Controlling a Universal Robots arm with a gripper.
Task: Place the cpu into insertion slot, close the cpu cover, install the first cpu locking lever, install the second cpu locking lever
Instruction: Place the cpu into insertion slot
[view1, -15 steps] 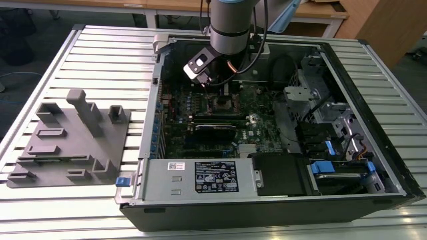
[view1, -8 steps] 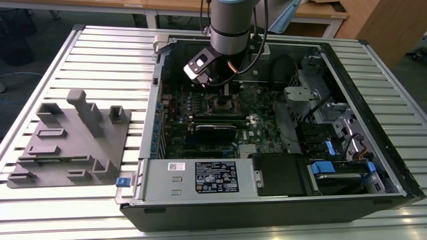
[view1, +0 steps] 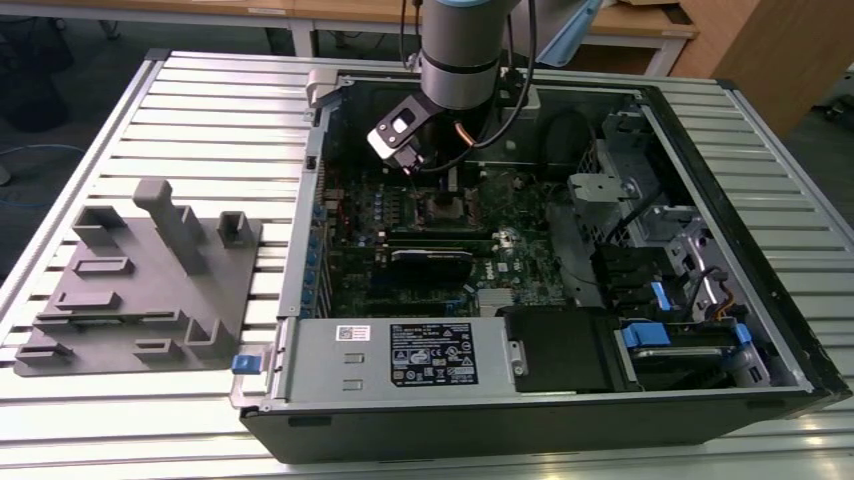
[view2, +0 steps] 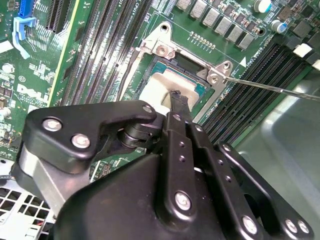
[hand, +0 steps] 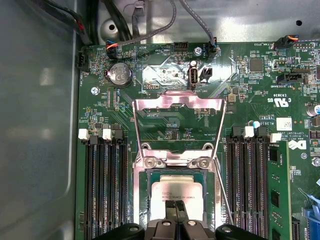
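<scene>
While the silvery frame cpu cover (hand: 178, 104) stands open, the black gripper (hand: 175, 206), fingers together, touches the grey square cpu (hand: 176, 189) in the silver-rimmed insertion slot (hand: 142, 197) between black memory slots (hand: 102, 190).

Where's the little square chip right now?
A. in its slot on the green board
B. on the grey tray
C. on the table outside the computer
A: in the first wrist view the cpu lies flat in the slot on the green board, with the cover flipped open.
</scene>
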